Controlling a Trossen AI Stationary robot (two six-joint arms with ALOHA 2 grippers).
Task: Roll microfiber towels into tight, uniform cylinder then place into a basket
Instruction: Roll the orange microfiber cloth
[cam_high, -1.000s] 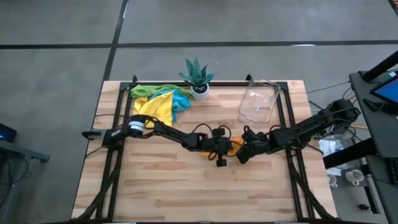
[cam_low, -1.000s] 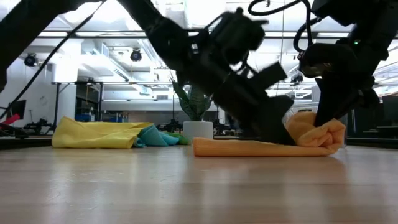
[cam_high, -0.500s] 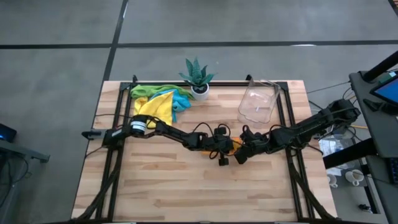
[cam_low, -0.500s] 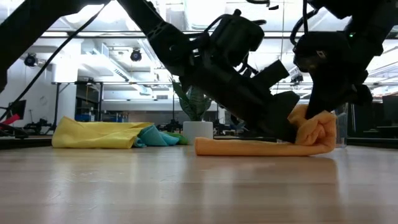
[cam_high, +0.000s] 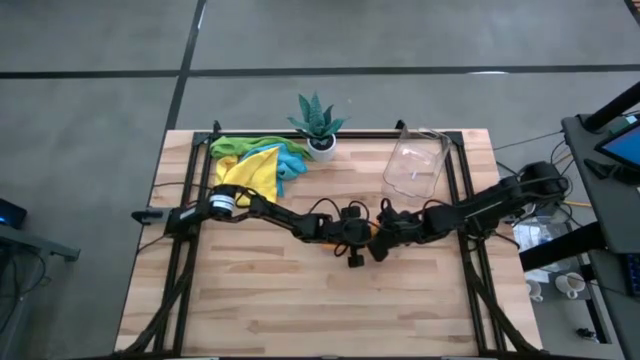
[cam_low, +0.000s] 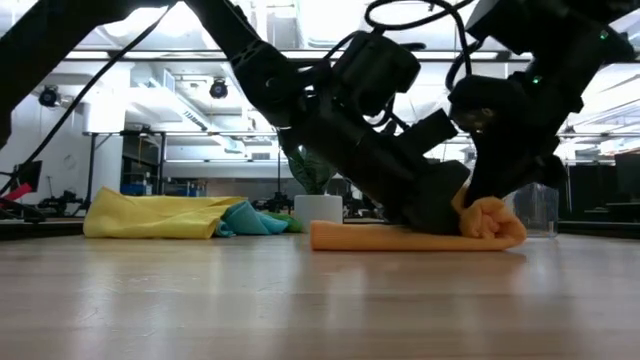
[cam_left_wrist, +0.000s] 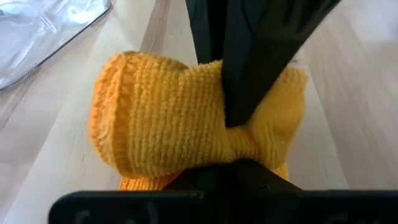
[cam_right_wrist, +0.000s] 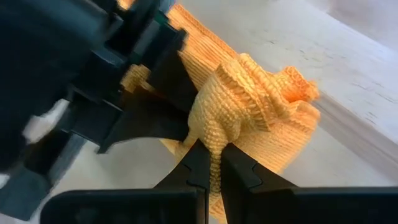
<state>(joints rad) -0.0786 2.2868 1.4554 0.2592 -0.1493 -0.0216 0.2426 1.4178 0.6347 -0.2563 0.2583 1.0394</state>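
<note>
Both arms meet just right of the middle of the desk (cam_high: 300, 300) in the high view. The left gripper (cam_high: 362, 238) and right gripper (cam_high: 381, 244) work the orange towel (cam_low: 480, 222), which lies in the low view right of centre, one end bunched into a thick roll and the rest stretching flat towards the left. The left gripper's fingers (cam_left_wrist: 249, 68) are closed narrow, tucked low against the orange roll. The right gripper's fingers (cam_right_wrist: 202, 165) are also narrow, clamped on a hanging fold of the same towel. The other towels (cam_high: 255, 165), yellow, green and light blue, lie heaped at the upper left of the desk, beside the potted plant (cam_high: 318, 122). The clear basket (cam_high: 415, 163) stands at the upper right, well apart from the grippers
</note>
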